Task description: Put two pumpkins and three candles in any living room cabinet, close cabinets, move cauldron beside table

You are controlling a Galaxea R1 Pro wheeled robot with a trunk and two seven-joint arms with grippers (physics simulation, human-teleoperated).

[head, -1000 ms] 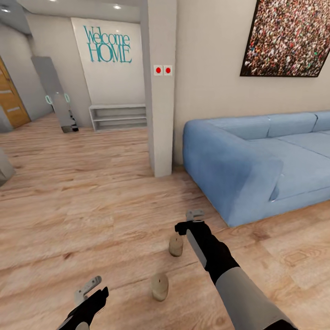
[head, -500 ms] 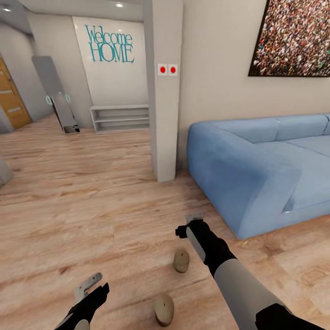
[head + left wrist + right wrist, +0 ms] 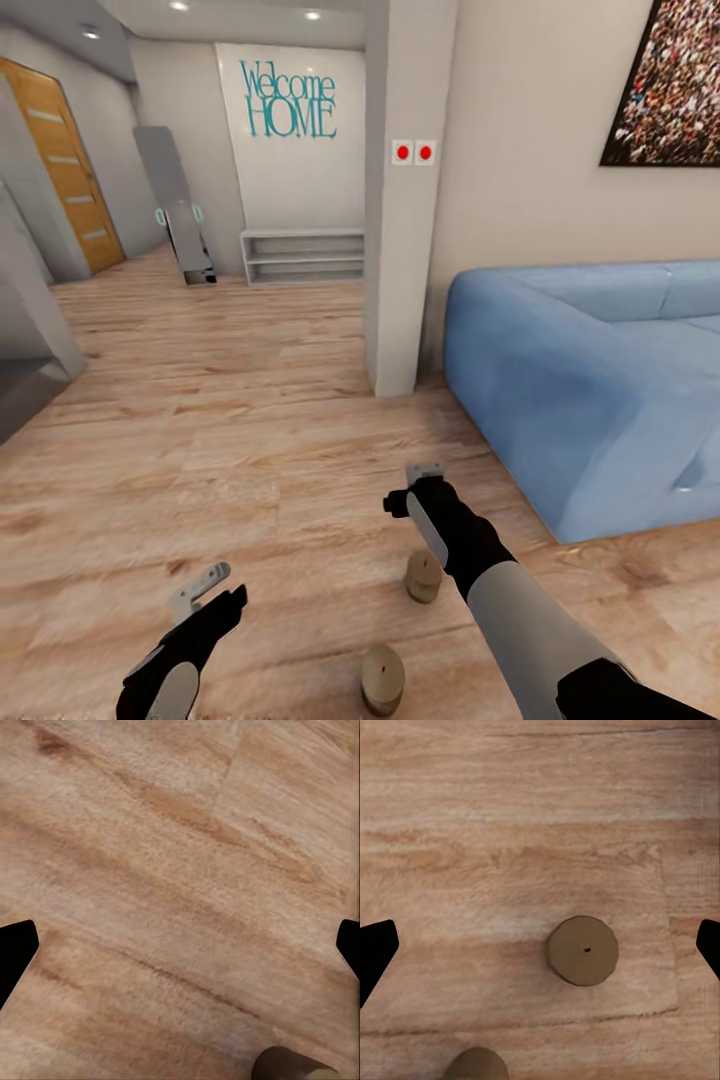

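Two stubby beige candles stand upright on the wood floor. In the head view one candle (image 3: 423,577) sits just beside my right forearm and the other candle (image 3: 383,680) is nearer, between my arms. My right gripper (image 3: 420,497) points down at the floor above the farther one. In the right wrist view that candle (image 3: 583,950) lies between the widely spread black fingertips (image 3: 375,952), with the second candle (image 3: 476,1066) at the frame's edge. My left gripper (image 3: 200,598) hovers open over bare floor; a candle's edge (image 3: 289,1065) peeks into its wrist view.
A blue sofa (image 3: 590,390) fills the right side. A grey pillar (image 3: 400,250) with two red switches stands beside it. Farther back are a white low shelf (image 3: 300,257), a leaning mirror (image 3: 180,210), a wooden door (image 3: 70,180) and a grey panel (image 3: 30,350) at left.
The whole head view has swung left and closed in, so the candles, sofa and pillar sit further right and the candles lower. The right arm holds nearly the same pose, while the left has reached a little further forward.
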